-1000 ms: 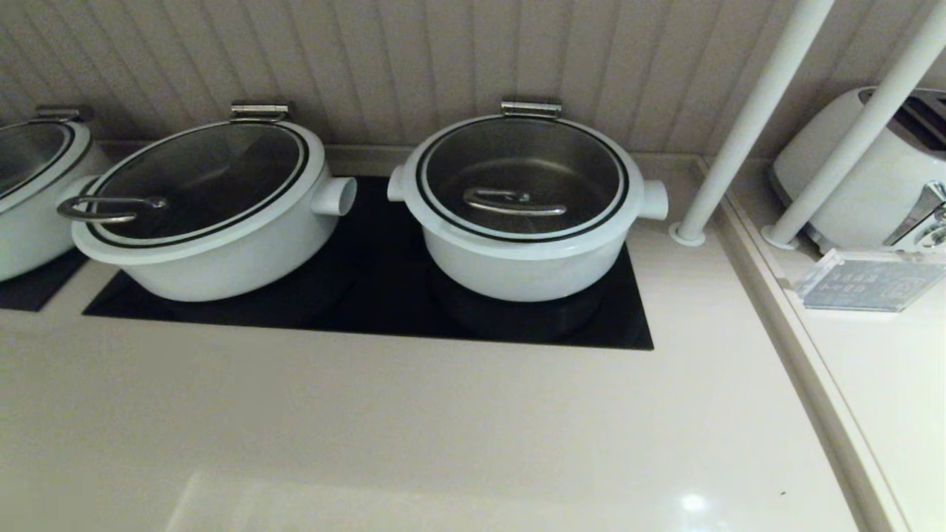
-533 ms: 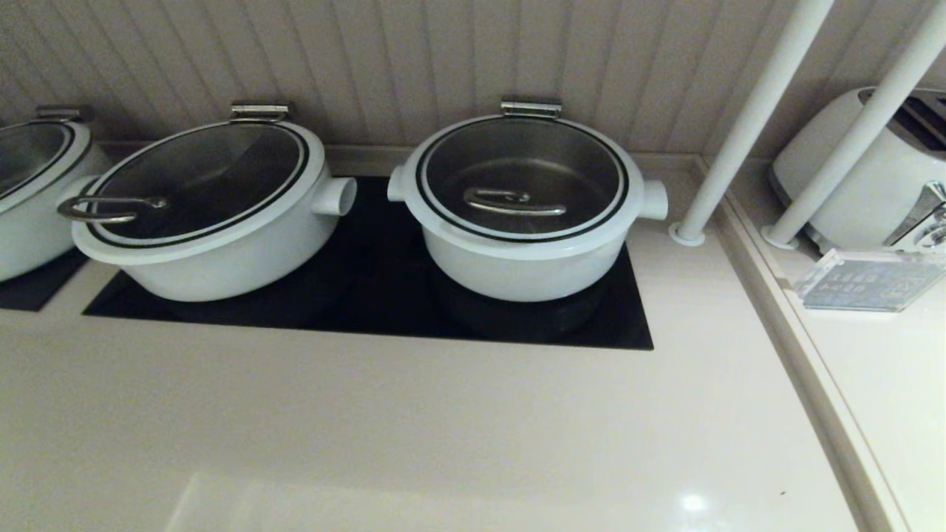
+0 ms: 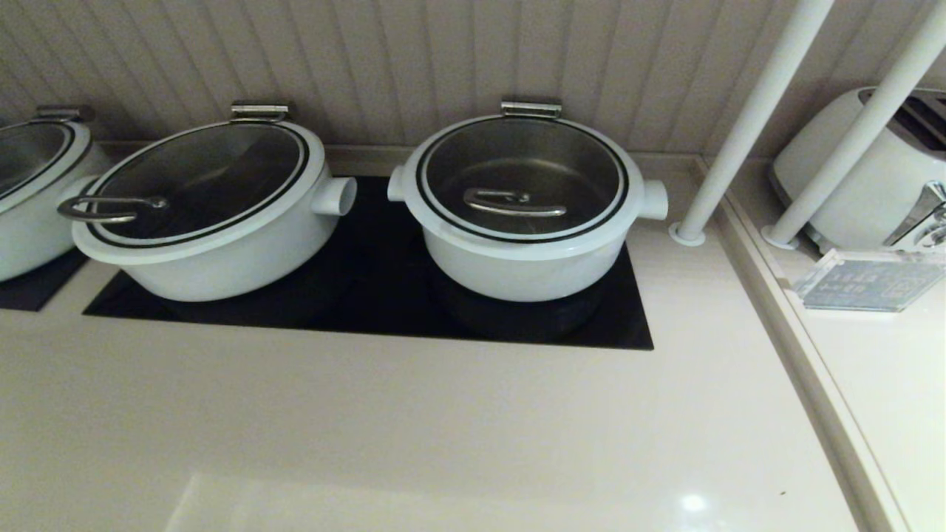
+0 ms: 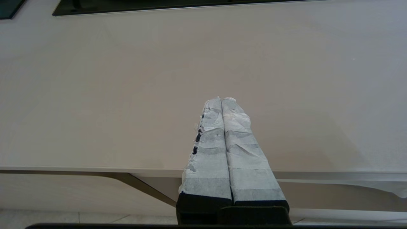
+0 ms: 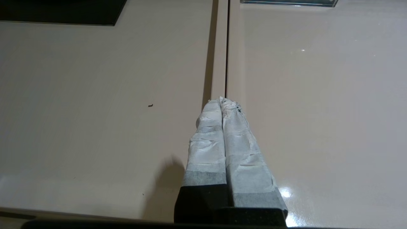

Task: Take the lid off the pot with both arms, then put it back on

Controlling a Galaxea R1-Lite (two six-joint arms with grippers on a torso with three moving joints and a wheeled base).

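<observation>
The deep white pot (image 3: pixel 517 270) stands on the black cooktop (image 3: pixel 384 295) at the back, right of centre. Its glass lid (image 3: pixel 584 159) with white rim, black ring and steel loop handle (image 3: pixel 514 202) sits closed on it. Neither arm shows in the head view. My left gripper (image 4: pixel 221 99) is shut and empty over the bare beige counter near its front edge. My right gripper (image 5: pixel 222 100) is shut and empty over the counter, at the seam (image 5: pixel 226 47) between the two counter sections. Both are far from the pot.
A wider, shallower white pot (image 3: pixel 222 251) with its own glass lid stands left of the task pot, and a third pot (image 3: pixel 29 222) at the far left. Two white poles (image 3: pixel 746 125) rise at the right. A white toaster (image 3: pixel 857 170) and a clear sign holder (image 3: pixel 865 281) sit on the right counter.
</observation>
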